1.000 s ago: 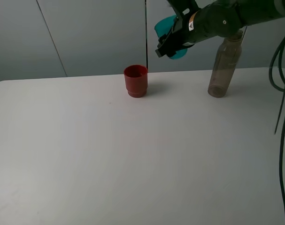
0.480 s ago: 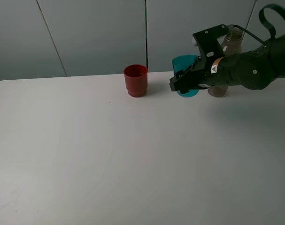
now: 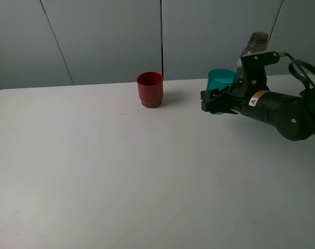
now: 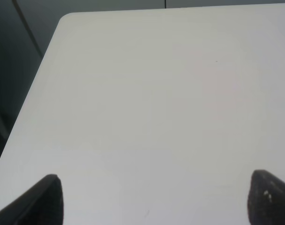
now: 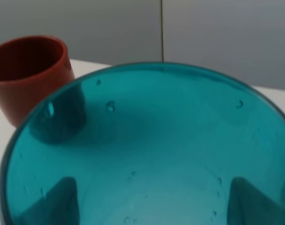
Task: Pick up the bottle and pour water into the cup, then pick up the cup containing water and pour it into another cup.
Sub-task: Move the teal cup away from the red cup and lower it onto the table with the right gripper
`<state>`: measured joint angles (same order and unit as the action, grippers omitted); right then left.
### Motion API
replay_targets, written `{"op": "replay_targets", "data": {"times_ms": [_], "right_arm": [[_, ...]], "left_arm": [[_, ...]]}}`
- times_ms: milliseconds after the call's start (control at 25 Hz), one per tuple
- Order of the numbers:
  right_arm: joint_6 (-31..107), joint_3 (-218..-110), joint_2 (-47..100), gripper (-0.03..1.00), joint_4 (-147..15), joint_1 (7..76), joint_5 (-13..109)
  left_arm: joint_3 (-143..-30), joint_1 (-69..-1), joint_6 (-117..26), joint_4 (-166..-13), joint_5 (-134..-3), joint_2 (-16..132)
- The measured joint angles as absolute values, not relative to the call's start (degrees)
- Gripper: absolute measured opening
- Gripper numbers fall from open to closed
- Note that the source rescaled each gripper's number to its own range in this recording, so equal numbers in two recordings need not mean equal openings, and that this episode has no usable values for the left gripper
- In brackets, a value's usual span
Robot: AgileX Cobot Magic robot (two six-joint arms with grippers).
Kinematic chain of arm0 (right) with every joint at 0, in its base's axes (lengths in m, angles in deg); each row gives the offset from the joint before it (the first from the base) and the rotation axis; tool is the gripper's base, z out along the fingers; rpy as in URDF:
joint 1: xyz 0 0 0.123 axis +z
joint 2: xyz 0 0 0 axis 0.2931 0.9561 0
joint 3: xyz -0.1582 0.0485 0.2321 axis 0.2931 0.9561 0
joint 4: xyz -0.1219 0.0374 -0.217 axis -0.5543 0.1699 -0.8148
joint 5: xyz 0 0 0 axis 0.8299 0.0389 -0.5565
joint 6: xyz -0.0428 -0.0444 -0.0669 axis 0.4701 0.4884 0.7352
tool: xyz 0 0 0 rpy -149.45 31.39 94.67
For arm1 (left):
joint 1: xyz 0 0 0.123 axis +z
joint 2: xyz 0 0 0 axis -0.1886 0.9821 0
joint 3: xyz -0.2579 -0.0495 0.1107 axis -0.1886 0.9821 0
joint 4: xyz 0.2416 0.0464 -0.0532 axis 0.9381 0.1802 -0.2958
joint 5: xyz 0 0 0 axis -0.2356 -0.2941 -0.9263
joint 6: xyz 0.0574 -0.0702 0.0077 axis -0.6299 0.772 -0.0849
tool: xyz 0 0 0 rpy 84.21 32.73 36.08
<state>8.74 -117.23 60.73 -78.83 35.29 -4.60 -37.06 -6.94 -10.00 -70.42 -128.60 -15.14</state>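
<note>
From where I stand, the right gripper (image 3: 215, 102) is closed around the small teal-blue translucent plastic tumbler (image 3: 221, 83), holding it upright low over the white table (image 3: 147, 171), at about two o'clock on the tabletop. The wrist camera looks at a slant into that tumbler (image 5: 147, 150): only droplets cling to its walls and I see no pool of water, so my guess is that it has already been emptied. The small opaque red plastic cup (image 3: 150, 89) sits near twelve o'clock, well apart from the tumbler; whether it holds water I cannot tell. The tall smoky grey-brown translucent bottle (image 3: 255, 42) stands upright behind the arm. Setting the tumbler down looks like what remains. The left gripper's fingertips (image 4: 48, 199) are spread wide over bare table, holding nothing.
</note>
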Motion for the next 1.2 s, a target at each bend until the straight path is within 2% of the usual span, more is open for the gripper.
{"op": "replay_targets", "data": {"times_ms": [320,1200], "right_arm": [[11.88,-117.59,71.18,0.07,-79.8,35.02,-18.97],[16.04,-118.87,77.32,0.07,-81.89,35.02,-21.49]], "left_arm": [[-37.06,-6.94,-10.0,-70.42,-128.6,-15.14],[-37.06,-6.94,-10.0,-70.42,-128.6,-15.14]]}}
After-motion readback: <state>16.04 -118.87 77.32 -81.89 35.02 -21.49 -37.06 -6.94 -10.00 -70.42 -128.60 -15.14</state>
